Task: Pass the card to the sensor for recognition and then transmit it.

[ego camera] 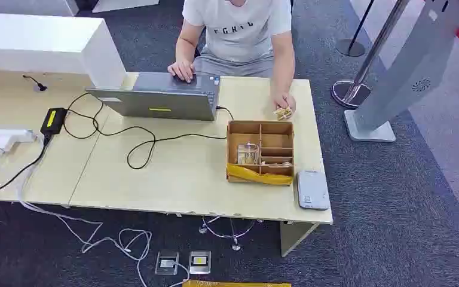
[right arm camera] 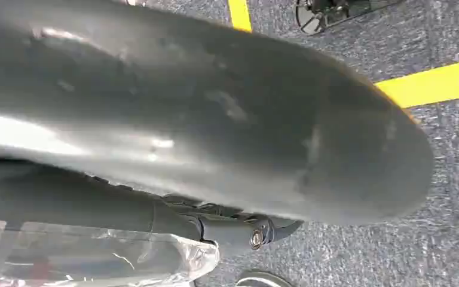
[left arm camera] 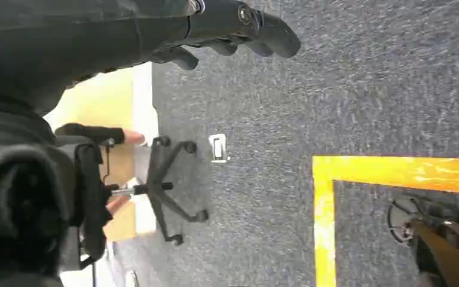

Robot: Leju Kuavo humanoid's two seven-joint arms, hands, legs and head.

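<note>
A grey flat sensor [ego camera: 312, 189] lies at the table's front right corner. Beside it stands a wooden compartment box [ego camera: 260, 153] with a clear-sleeved card [ego camera: 248, 154] inside. My right hand [right arm camera: 239, 230] hangs low over the carpet. Its dark fingers are open and hold nothing; the thick thumb hides much of the hand. My left hand [left arm camera: 233, 27] hangs over the carpet as well, fingers loose and holding nothing.
A person sits behind the table, one hand on a laptop [ego camera: 161, 98], the other hand [ego camera: 284, 107] holding a small object near the box. Cables and a power brick [ego camera: 52, 119] lie on the table's left. A grey kiosk [ego camera: 394, 84] stands right. An office chair base [left arm camera: 167, 188] is near my left arm.
</note>
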